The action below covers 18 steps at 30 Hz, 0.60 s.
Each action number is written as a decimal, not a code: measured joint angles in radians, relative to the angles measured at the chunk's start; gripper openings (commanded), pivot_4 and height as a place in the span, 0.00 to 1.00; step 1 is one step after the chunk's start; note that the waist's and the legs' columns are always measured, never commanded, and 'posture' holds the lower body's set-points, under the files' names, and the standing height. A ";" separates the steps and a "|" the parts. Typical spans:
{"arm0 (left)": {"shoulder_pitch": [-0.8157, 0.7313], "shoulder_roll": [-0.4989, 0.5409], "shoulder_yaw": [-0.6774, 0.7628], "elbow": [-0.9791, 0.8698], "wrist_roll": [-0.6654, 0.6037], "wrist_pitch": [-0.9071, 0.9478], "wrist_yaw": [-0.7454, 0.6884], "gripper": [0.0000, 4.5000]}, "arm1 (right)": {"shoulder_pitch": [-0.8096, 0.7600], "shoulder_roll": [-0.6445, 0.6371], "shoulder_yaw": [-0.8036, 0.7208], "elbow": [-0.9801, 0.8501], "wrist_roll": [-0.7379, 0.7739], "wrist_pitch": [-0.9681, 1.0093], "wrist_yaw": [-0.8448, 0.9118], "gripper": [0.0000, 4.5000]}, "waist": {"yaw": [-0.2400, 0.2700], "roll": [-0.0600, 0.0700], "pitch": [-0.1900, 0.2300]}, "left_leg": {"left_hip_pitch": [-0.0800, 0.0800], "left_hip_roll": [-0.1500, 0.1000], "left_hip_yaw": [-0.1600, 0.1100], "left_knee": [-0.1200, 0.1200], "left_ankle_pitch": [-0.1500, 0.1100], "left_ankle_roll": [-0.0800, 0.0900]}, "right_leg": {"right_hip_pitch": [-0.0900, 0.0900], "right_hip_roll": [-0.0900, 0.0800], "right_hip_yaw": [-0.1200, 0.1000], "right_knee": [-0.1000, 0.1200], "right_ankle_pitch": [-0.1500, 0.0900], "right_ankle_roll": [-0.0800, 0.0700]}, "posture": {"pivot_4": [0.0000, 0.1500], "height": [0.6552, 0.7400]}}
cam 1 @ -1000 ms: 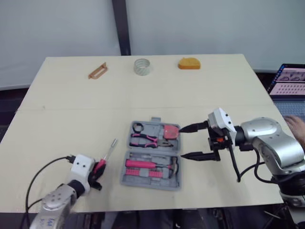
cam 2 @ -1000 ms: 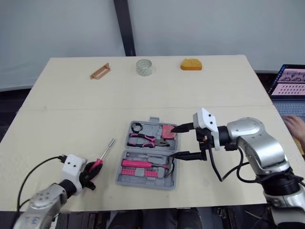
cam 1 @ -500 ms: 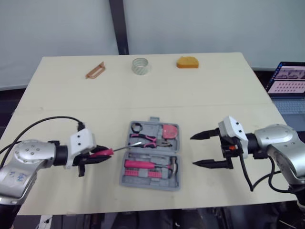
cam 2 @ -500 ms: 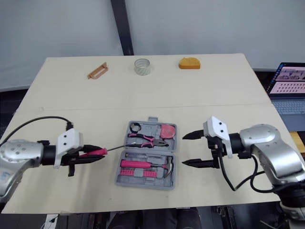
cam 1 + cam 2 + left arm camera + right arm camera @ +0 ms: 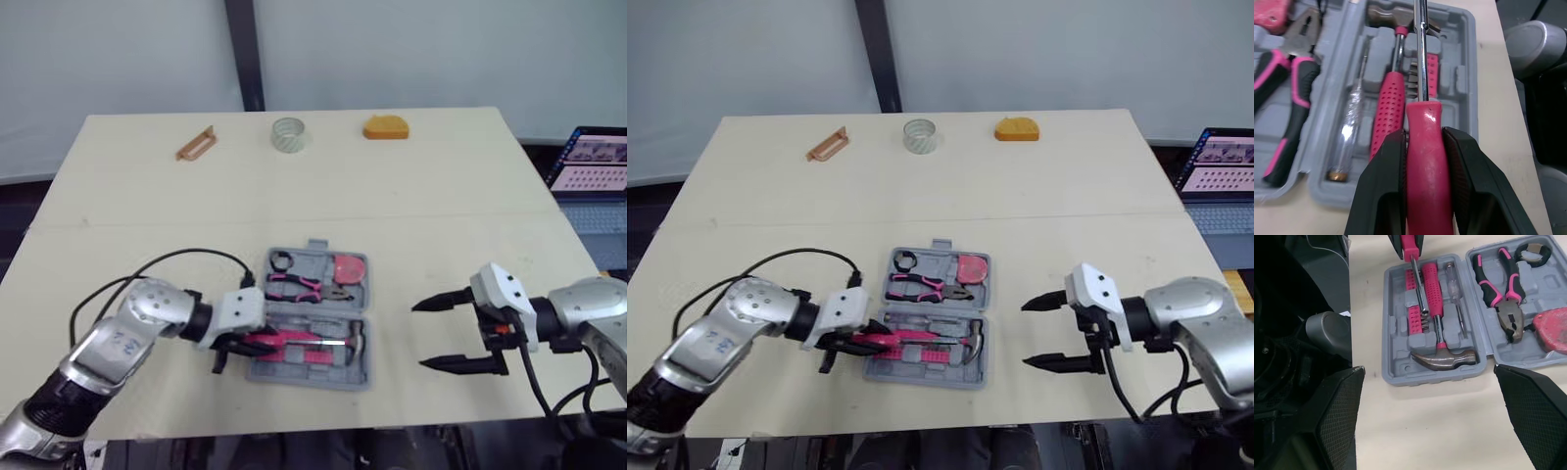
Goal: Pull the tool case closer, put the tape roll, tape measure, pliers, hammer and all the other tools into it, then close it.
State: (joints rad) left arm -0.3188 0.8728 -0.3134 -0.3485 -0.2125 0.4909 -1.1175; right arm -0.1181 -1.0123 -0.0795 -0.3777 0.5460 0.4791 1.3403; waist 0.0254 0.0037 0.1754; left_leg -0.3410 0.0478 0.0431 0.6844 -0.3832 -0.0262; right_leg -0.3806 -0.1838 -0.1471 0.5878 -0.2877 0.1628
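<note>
The grey tool case [image 5: 364, 370] lies open at the table's middle. Its far half holds pink-handled pliers [image 5: 299, 286], a pink tape measure [image 5: 350, 266] and a small black ring [image 5: 284, 261]. In its near half lie a hammer [image 5: 1437, 335] and a clear tester screwdriver [image 5: 1349, 117]. My left gripper [image 5: 1425, 134] is shut on a pink-handled screwdriver [image 5: 1427, 161], whose shaft reaches over the near half beside the hammer. My right gripper [image 5: 418, 336] stands wide open right of the case, holding nothing. A clear tape roll [image 5: 290, 134] sits at the far edge.
An orange block [image 5: 388, 128] and a tan flat piece [image 5: 195, 144] also lie along the far edge. A laptop [image 5: 598, 162] stands off the table's right side. The left arm's black cable [image 5: 176, 262] arcs above the table left of the case.
My left gripper has carried the screwdriver to the right, from left of the case to over its near half. My right gripper has drawn back to the right, away from the case.
</note>
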 measured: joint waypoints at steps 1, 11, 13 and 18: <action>-0.009 -0.006 -0.016 0.000 0.008 0.001 -0.001 0.14 | 0.007 0.000 -0.008 -0.013 0.004 0.001 -0.001 1.00 | 0.001 -0.001 0.000 | 0.000 0.000 0.000 0.000 0.000 0.000 | 0.000 0.000 0.000 0.000 0.000 0.000 | 1.00 1.00; -0.065 -0.054 -0.100 0.016 0.079 0.016 0.001 0.14 | 0.064 0.000 -0.047 -0.072 0.013 0.012 -0.028 1.00 | 0.001 -0.002 0.001 | 0.000 0.000 0.000 0.001 0.000 0.000 | 0.000 0.000 0.000 0.001 0.000 0.000 | 1.00 1.00; -0.070 -0.061 -0.105 0.016 0.089 0.025 0.001 0.14 | 0.065 0.000 -0.047 -0.073 0.013 0.012 -0.030 1.00 | 0.001 -0.002 0.001 | 0.000 0.000 0.000 0.001 0.000 0.000 | 0.001 0.000 0.000 0.001 0.000 0.000 | 1.00 1.00; -0.071 -0.077 -0.131 0.005 0.101 0.066 0.001 0.14 | 0.064 0.000 -0.047 -0.073 0.012 0.013 -0.042 1.00 | 0.001 -0.002 0.001 | 0.000 0.000 0.000 0.001 0.000 0.000 | 0.000 0.000 0.000 0.001 0.000 0.000 | 1.00 1.00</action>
State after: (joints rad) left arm -0.3897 0.7956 -0.4439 -0.3436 -0.1110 0.5565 -1.1164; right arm -0.0536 -1.0123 -0.1263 -0.4505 0.5585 0.4923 1.2981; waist 0.0267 0.0014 0.1767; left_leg -0.3410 0.0478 0.0428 0.6854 -0.3832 -0.0262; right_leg -0.3801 -0.1839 -0.1471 0.5884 -0.2877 0.1628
